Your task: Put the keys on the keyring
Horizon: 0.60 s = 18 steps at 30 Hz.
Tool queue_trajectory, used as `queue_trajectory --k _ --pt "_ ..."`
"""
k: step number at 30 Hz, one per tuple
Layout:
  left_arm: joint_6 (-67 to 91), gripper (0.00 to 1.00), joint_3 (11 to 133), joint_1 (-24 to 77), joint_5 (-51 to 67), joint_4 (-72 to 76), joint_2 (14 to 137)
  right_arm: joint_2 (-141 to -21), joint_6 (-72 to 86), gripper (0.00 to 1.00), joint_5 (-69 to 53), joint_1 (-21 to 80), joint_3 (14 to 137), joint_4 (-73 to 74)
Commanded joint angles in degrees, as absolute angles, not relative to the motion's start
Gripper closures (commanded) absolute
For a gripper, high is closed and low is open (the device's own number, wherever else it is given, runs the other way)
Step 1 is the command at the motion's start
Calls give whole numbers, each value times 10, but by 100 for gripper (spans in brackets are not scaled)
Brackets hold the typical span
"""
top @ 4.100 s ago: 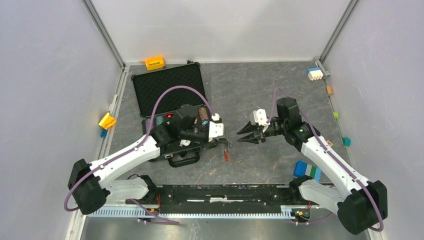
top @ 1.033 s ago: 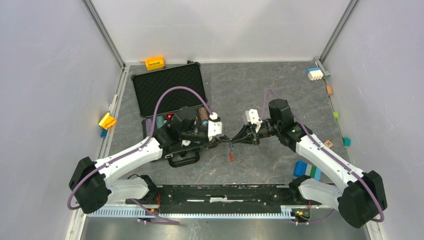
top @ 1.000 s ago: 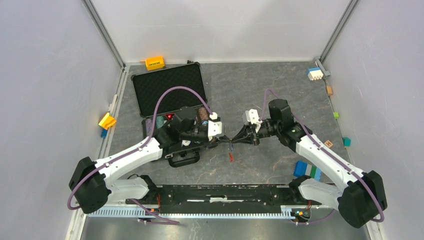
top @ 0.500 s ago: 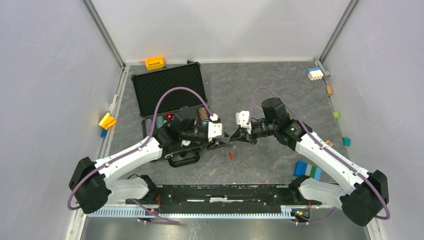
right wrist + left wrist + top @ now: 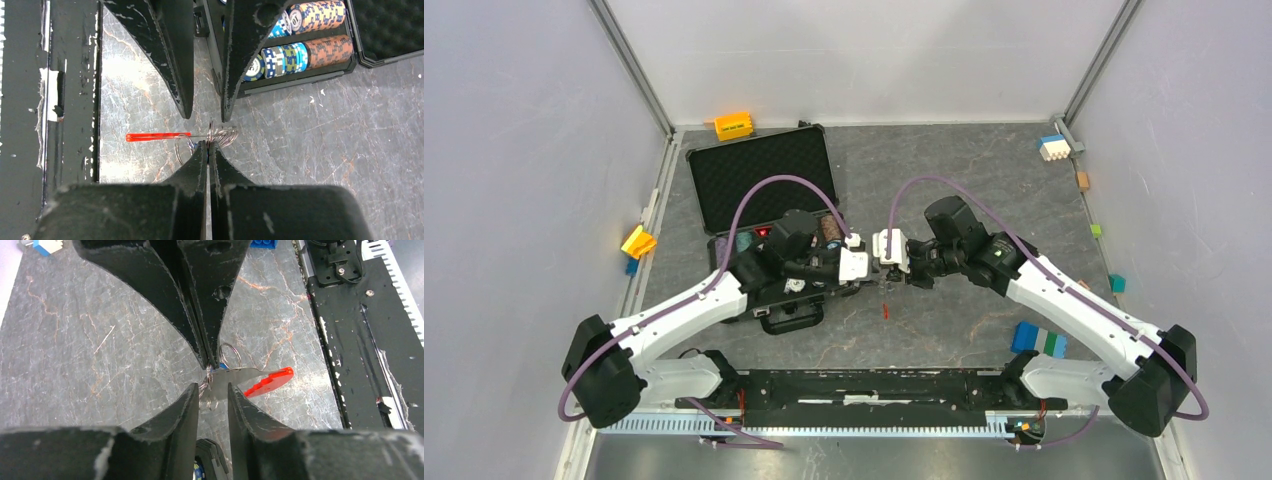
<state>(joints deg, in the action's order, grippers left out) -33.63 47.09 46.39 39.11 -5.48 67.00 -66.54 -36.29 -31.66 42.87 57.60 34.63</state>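
The keyring (image 5: 230,354), a bunch of thin silvery rings with a flat red strip (image 5: 268,382), hangs well above the table between both grippers. My right gripper (image 5: 207,144) is shut on the rings, its fingers pressed flat together. A speck of blue (image 5: 223,366) shows at its tips; I cannot make out the keys apart from that. My left gripper (image 5: 212,390) faces it tip to tip, jaws parted, the rings and a flat silver piece at the mouth of the gap. From above, the right gripper (image 5: 896,279) and left gripper (image 5: 875,283) meet, the red strip (image 5: 885,311) dangling below.
An open black case (image 5: 764,180) holding rows of poker chips (image 5: 300,50) sits just behind the left gripper. Blue blocks (image 5: 1037,340) lie at the front right, an orange block (image 5: 733,125) and a white-blue block (image 5: 1053,147) at the back. The black base rail (image 5: 874,385) runs along the near edge.
The right gripper has turned and shut on the keyring at the left gripper. The left jaws, shut a second ago, now stand apart.
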Motion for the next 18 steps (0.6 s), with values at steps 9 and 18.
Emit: queue_trajectory --k 9,18 --pt "-330 61 414 439 455 109 659 -657 -370 100 -335 441 593 331" --pt "-328 61 373 425 493 180 651 -660 -372 100 -360 434 590 330"
